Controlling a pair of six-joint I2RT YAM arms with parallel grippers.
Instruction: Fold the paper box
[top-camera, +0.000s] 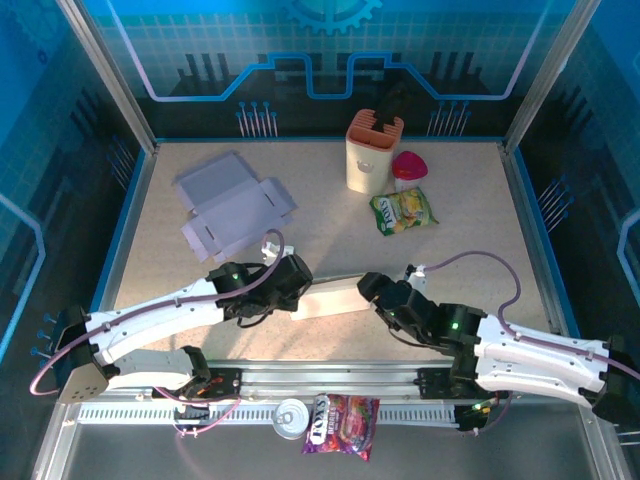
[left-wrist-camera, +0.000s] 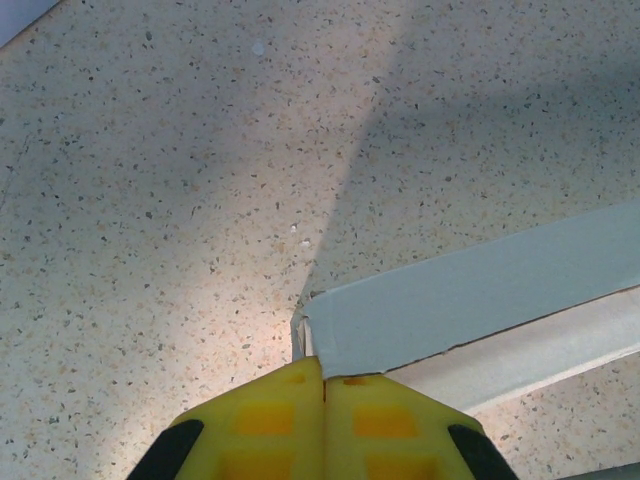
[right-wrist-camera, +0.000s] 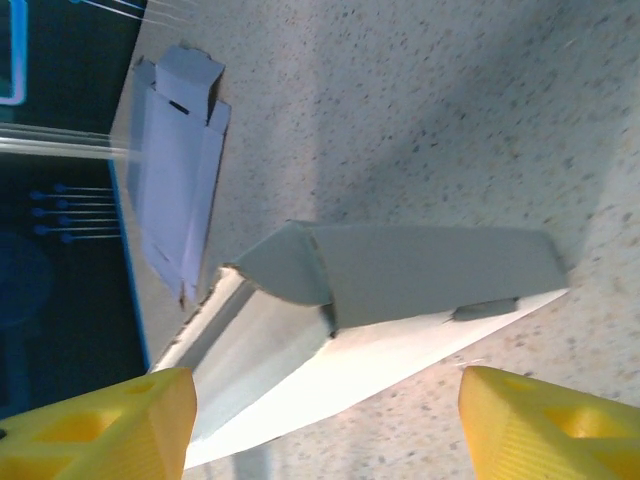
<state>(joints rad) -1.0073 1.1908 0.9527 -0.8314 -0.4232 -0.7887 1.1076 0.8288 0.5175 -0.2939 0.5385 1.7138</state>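
The paper box (top-camera: 330, 298) is a white, partly folded carton lying on the speckled table near the front, between the two arms. My left gripper (top-camera: 297, 281) is at its left end. In the left wrist view the yellow fingers (left-wrist-camera: 265, 420) are shut together, and the left gripper (left-wrist-camera: 323, 378) has its tips right against the corner of a grey flap of the box (left-wrist-camera: 480, 300). My right gripper (top-camera: 372, 289) is at the box's right end. In the right wrist view the right gripper (right-wrist-camera: 325, 385) is open, its fingers wide apart, with the open-sided box (right-wrist-camera: 420, 265) just ahead of them.
A flat, unfolded lavender carton (top-camera: 232, 205) (right-wrist-camera: 175, 170) lies at the back left. A cream holder with an orange top (top-camera: 373, 152), a red-capped item (top-camera: 409, 168) and a yellow-green snack bag (top-camera: 403, 211) sit at the back right. A can (top-camera: 291, 417) and a candy bag (top-camera: 342, 423) lie below the front rail.
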